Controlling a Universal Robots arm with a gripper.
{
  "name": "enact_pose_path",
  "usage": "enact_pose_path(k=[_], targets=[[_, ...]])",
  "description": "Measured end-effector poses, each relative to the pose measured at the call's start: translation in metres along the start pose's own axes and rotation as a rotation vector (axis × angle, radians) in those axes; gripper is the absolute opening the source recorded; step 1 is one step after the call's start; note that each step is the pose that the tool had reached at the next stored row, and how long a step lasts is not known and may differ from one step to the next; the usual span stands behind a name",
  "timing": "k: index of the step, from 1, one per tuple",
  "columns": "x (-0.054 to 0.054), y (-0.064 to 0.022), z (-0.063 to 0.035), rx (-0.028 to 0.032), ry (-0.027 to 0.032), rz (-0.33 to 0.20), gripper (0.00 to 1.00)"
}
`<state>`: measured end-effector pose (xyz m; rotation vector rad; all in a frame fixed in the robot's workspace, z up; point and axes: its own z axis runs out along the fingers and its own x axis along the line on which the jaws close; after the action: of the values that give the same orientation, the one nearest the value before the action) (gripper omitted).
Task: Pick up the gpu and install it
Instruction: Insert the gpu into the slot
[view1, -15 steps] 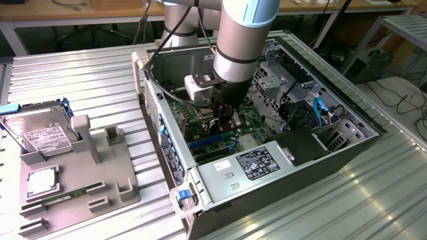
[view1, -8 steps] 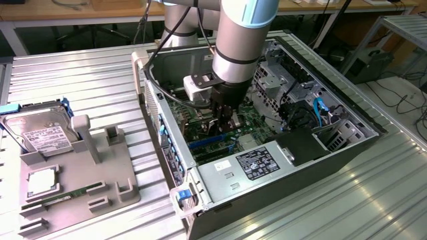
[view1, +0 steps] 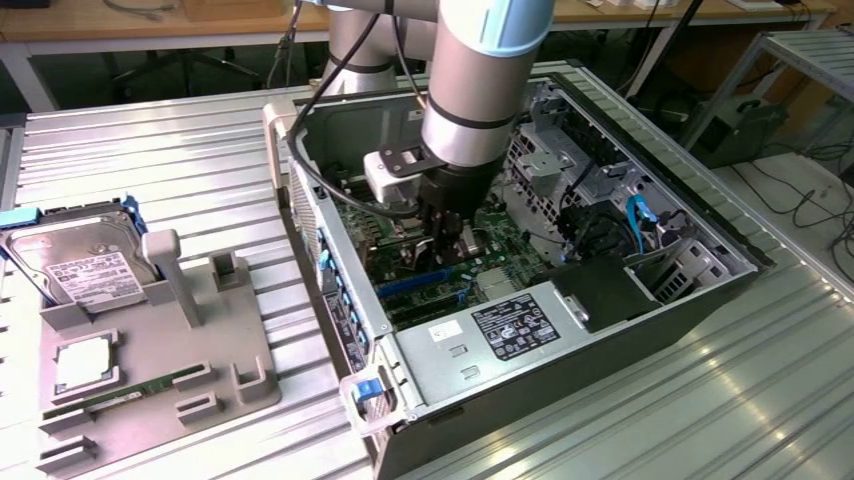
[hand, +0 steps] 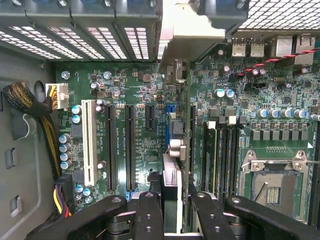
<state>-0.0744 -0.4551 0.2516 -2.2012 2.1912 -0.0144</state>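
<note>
The pincer hides the gpu's lower edge.

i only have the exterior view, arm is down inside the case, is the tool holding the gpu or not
Observer: Yes. In the wrist view the gpu sits edge-on between the fingers of the tool.
Operator: which slot is it over
Observer: It lines up with the blue slot, and part of that slot shows bare ahead of the card.
Operator: anything on the cpu socket
Observer: No, the cpu socket has no cooler on it.
</note>
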Motion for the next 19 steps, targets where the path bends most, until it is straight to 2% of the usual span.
enact_pose_path(k=[19], targets=[[0.0033,0.0016,0.0011,0.0000,0.0000,0.000,0.27]])
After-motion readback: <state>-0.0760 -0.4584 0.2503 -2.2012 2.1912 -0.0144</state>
